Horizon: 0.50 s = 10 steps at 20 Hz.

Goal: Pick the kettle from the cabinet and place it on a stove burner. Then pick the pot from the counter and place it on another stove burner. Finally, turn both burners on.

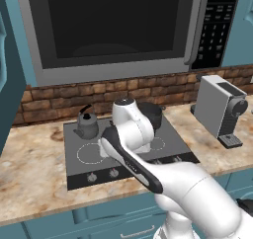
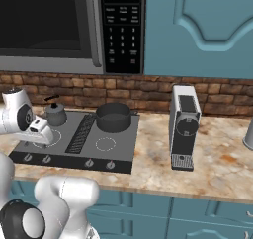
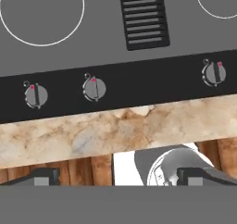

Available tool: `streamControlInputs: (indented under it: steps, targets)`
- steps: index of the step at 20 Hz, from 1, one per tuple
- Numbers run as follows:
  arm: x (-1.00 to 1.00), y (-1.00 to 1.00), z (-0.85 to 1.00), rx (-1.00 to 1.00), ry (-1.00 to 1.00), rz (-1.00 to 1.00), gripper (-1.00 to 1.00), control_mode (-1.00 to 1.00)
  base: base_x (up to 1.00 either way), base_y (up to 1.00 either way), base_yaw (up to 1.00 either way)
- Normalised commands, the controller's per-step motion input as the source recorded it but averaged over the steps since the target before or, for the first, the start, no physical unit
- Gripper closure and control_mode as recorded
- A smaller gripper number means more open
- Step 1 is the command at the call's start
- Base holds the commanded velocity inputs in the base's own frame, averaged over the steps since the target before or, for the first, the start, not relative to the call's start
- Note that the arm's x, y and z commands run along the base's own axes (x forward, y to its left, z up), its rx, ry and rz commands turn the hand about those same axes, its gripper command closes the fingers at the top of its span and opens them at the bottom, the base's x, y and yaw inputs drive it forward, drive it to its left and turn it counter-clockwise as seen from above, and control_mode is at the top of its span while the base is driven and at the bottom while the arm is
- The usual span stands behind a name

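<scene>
The grey kettle (image 1: 86, 125) (image 2: 55, 114) stands on the back-left stove burner. On the back-right burner sits the wide dark pot (image 2: 113, 117) (image 1: 154, 112), partly hidden by my arm in the left base view. My gripper (image 3: 118, 177) hangs open and empty over the cooktop's front edge, its fingertips (image 3: 46, 177) spread wide. Below it in the hand view lie the front knobs (image 3: 94, 88) (image 3: 36, 95) (image 3: 215, 73) and the bare front-left burner (image 3: 41, 10). The knobs' red marks point up.
A white coffee machine (image 1: 220, 109) (image 2: 184, 127) stands on the marbled counter (image 2: 153, 149) right of the cooktop (image 2: 74, 149). A microwave (image 1: 113, 25) hangs above the stove. Teal wall cabinet doors (image 2: 197, 25) (image 1: 10, 75) flank it.
</scene>
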Motion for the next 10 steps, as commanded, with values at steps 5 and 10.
streamControlInputs:
  steps: [5,10]
  targets:
    - [0.0,0.14,-0.28,0.0,0.0,0.24,-1.0,-1.0,0.0,0.0,0.0]
    - [0.0,0.02,-0.25,0.0,0.0,0.13,-1.0,-1.0,0.0,0.0,0.0]
